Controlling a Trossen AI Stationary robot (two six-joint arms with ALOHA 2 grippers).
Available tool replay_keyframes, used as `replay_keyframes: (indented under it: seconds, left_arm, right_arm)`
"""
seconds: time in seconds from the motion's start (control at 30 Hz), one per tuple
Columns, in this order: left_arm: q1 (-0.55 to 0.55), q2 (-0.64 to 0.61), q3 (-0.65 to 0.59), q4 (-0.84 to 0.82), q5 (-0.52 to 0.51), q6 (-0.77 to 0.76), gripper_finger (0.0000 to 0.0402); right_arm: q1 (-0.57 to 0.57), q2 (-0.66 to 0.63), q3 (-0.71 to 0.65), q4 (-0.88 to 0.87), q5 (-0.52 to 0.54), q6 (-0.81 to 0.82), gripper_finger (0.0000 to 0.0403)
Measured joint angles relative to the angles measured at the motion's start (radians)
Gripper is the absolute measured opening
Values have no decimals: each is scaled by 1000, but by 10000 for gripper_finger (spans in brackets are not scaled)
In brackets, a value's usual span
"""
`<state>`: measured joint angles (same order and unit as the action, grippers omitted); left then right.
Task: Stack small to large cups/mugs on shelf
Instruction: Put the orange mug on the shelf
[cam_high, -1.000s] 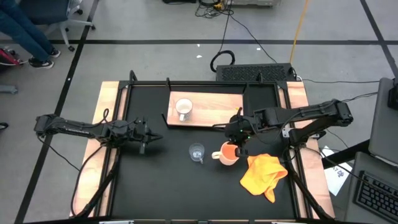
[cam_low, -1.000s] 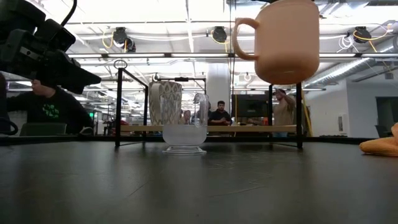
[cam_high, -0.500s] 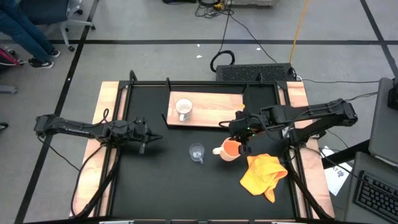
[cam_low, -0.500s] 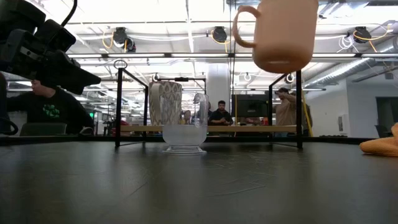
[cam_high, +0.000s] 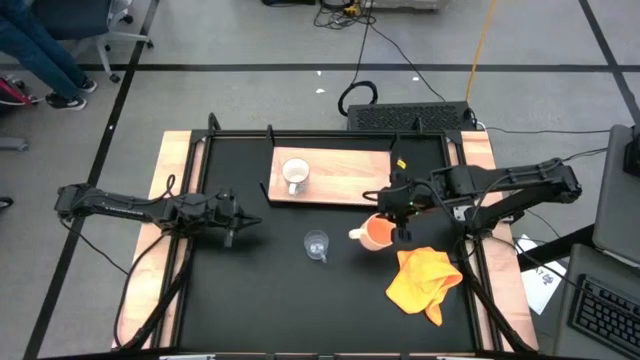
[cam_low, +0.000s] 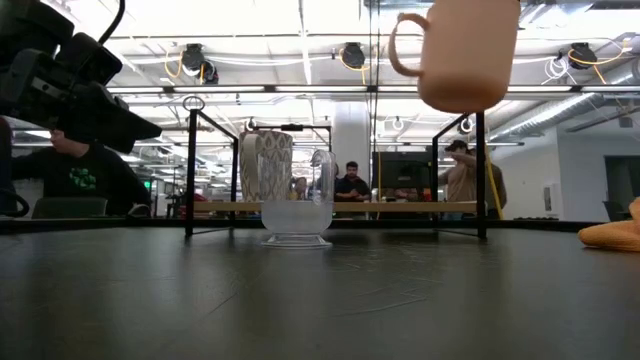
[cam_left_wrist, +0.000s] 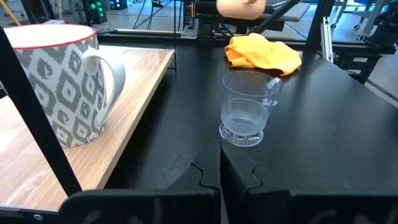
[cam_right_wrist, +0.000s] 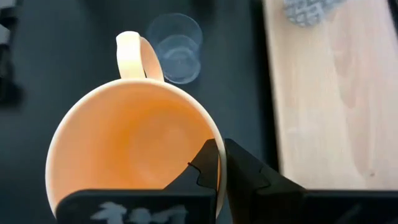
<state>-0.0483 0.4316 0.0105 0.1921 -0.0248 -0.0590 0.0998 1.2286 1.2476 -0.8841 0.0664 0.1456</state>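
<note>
While I hold the orange mug (cam_high: 377, 233) aloft beside the shelf (cam_high: 340, 188), right gripper (cam_high: 399, 213) fingers pinching only its rim, risk: slippage or clipping the bracket; left gripper (cam_high: 232, 216), fingers closed, idle.

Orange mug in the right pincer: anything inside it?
The orange mug, gripped by its rim in the right pincer, looks empty; its bare bottom shows, except near the fingers.
</note>
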Motion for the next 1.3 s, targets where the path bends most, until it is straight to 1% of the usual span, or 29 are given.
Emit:
replay_keyframes:
  seconds: [0.07,0.2,0.47,0.7,0.8,1.17,1.3]
  left_arm:
    - [0,0,0,-3,0,0,1]
    - [0,0,0,-7,0,-3,1]
    - [0,0,0,-9,0,1,1]
    - [0,0,0,-8,0,0,1]
    - [0,0,0,-5,0,-1,1]
    - [0,0,0,-5,0,-4,1]
    - [0,0,0,-4,0,-5,1]
  right_arm:
    - [0,-8,0,-16,17,1,4]
    - [0,-41,-23,-11,16,-5,4]
    - [0,-152,-167,102,16,10,4]
    - [0,-162,-250,133,14,26,4]
    - [-2,-162,-266,161,12,26,4]
    - [-3,-162,-267,164,9,36,4]
    - [-13,-157,-267,189,7,-2,4]
